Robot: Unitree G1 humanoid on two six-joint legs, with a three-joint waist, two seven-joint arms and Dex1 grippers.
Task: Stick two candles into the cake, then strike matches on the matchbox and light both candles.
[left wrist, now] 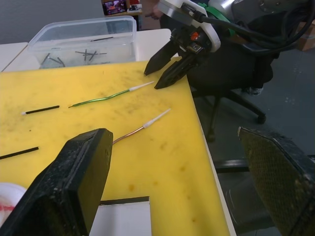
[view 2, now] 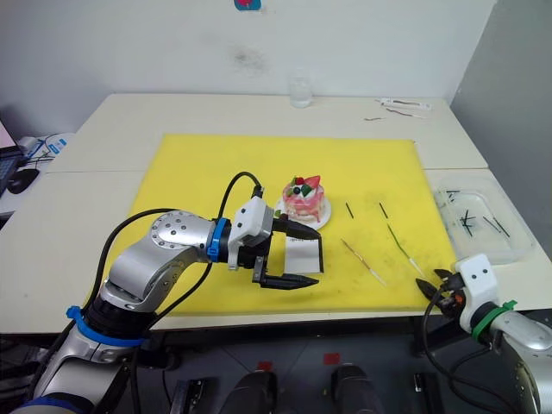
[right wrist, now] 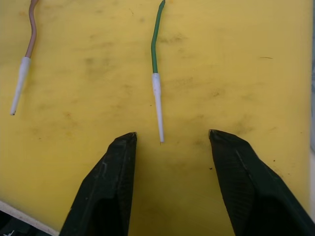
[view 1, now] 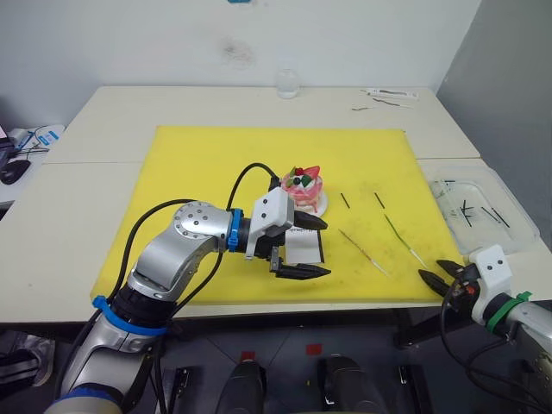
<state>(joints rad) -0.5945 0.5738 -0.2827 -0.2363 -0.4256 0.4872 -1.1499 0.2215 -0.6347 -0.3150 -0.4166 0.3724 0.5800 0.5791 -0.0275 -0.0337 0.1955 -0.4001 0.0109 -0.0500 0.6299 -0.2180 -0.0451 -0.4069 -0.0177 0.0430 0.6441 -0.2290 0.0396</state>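
Observation:
The pink-and-white cake (view 1: 304, 188) sits on its small plate in the middle of the yellow mat (view 1: 216, 164). In front of it lies the white matchbox (view 1: 302, 249), and my left gripper (view 1: 314, 247) is open with one finger on each side of the box. To its right lie the tan candle (view 1: 362, 250) and the green candle (view 1: 401, 237). Two short dark matches (view 1: 345, 200) lie beyond them. My right gripper (right wrist: 172, 138) is open at the mat's front right edge. The green candle's white end (right wrist: 157, 108) lies just ahead of the gap between its fingers.
A clear plastic box (view 1: 483, 211) with several dark sticks stands off the mat at the right. A glass (view 1: 287, 84) and some small items (view 1: 392, 95) are at the table's far edge. An office chair (left wrist: 231, 73) stands beyond the mat's front edge.

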